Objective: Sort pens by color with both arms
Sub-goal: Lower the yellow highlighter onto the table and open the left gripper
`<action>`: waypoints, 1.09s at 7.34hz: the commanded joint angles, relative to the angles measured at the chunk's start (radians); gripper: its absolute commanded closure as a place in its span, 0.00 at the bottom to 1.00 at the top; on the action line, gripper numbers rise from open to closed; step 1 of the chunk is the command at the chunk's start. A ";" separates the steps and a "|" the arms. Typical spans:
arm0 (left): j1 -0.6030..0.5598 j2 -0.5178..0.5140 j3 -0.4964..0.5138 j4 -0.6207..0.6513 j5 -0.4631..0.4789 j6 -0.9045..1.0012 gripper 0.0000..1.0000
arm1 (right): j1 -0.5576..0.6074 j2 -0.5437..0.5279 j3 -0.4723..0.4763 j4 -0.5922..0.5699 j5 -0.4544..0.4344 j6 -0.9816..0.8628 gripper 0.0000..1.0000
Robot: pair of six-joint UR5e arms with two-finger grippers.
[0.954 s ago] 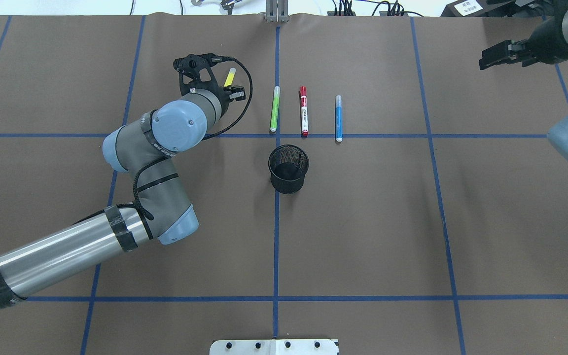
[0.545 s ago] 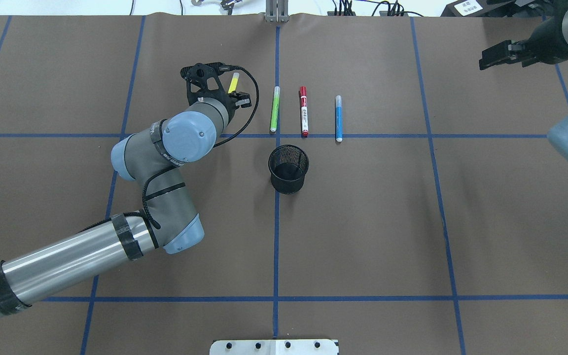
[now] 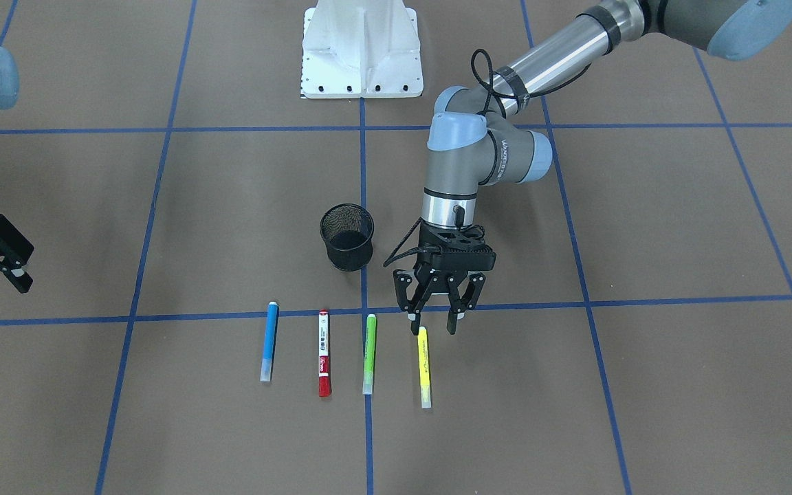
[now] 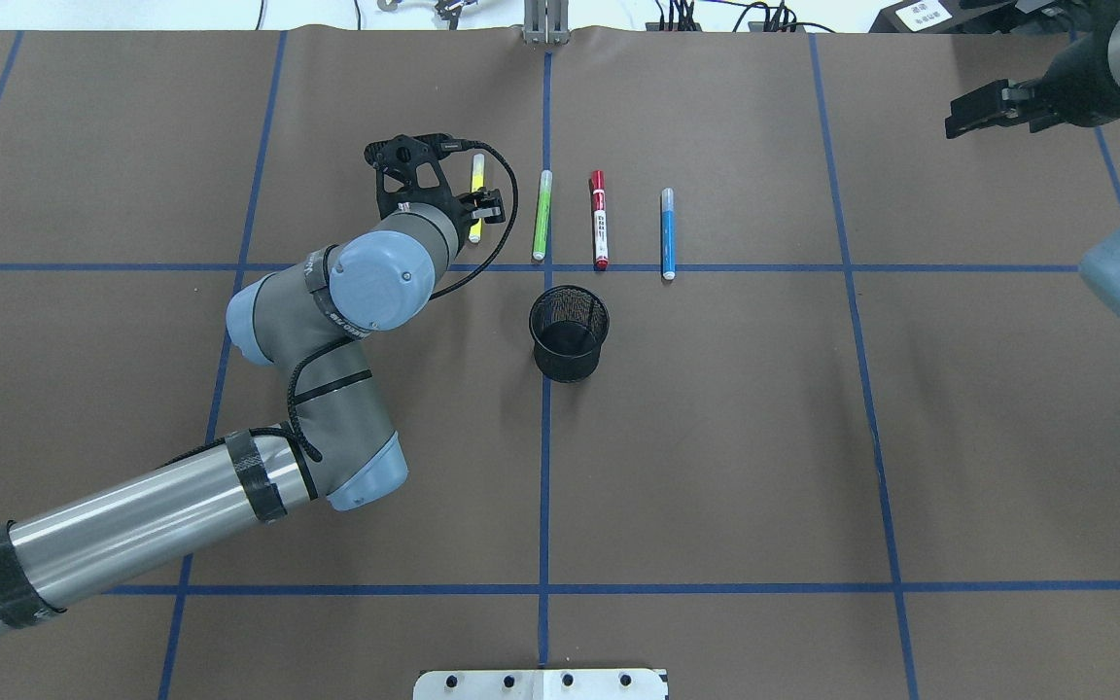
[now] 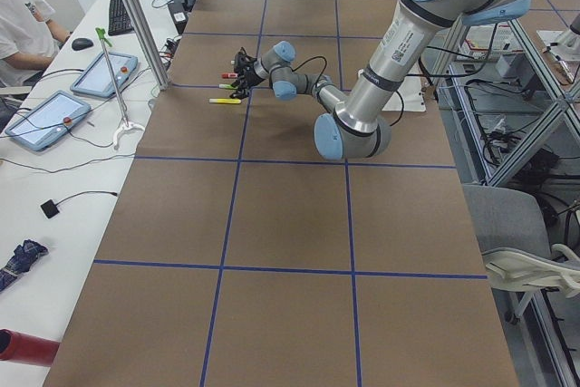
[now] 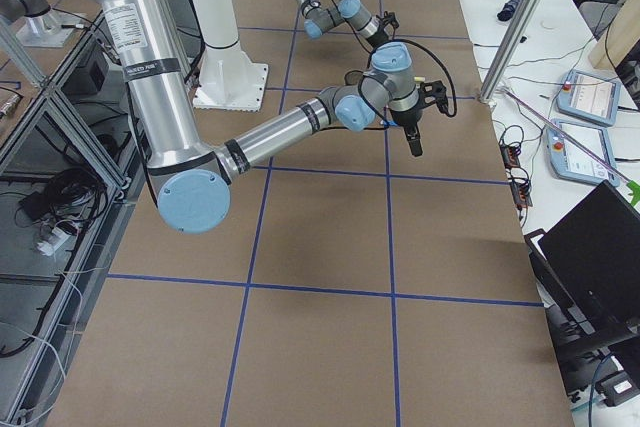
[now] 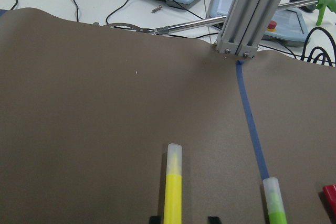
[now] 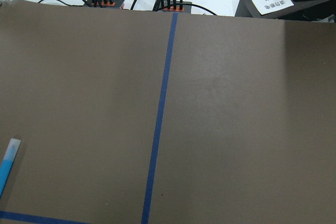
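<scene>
Starting at the near left: left arm [image 4: 132, 515] in from the corner, elbow bent, wrist tilted down over the worktop [image 4: 716, 437]. At its tip, left gripper [image 3: 433, 330], fingers apart, pointing down over the near end of the yellow pen [image 3: 423, 368]. From the wrist camera, that pen sits between the two fingertips and closer to the left one, gripped by neither. Flat on the brown paper, lengthwise near to far.

Just right of it, green pen [image 4: 542, 215], lying parallel, beside the blue tape line down the middle. Next, white pen with the red cap [image 4: 600, 220], cap at the far end. Then blue pen [image 4: 668, 234], last in the row, a wider gap before it. All four side by side, none touching.

Nearer than the row, on the centre line: black mesh cup [image 4: 560, 369], upright, nearest the green and red-capped pens.

Way out at the far right edge: right gripper [image 4: 959, 115], above the paper, well apart from every pen. Wide open. Only the far part of the blue pen at the edge of its wrist camera.
</scene>
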 commanded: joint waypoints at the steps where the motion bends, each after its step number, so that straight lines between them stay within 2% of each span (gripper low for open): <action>1: 0.000 0.000 -0.018 0.005 -0.003 0.002 0.02 | 0.000 0.000 0.000 0.000 0.001 0.000 0.01; 2: -0.007 0.007 -0.084 0.058 -0.011 0.008 0.02 | -0.002 0.000 0.000 0.000 -0.002 0.000 0.01; 3: -0.020 0.012 -0.179 0.177 -0.043 0.010 0.02 | -0.002 0.017 -0.009 -0.006 -0.002 0.000 0.01; 4: -0.068 0.020 -0.281 0.321 -0.143 0.035 0.02 | -0.002 0.018 -0.017 -0.012 -0.002 -0.002 0.01; 5: -0.129 0.108 -0.433 0.453 -0.244 0.121 0.02 | -0.002 0.018 -0.025 -0.014 -0.004 -0.008 0.01; 6: -0.198 0.188 -0.533 0.564 -0.352 0.258 0.02 | 0.000 0.014 -0.037 -0.017 -0.002 -0.015 0.01; 7: -0.273 0.234 -0.572 0.642 -0.461 0.367 0.02 | 0.003 0.011 -0.069 -0.017 0.001 -0.018 0.01; 8: -0.336 0.253 -0.569 0.716 -0.553 0.406 0.02 | 0.006 0.014 -0.115 -0.020 0.009 -0.031 0.01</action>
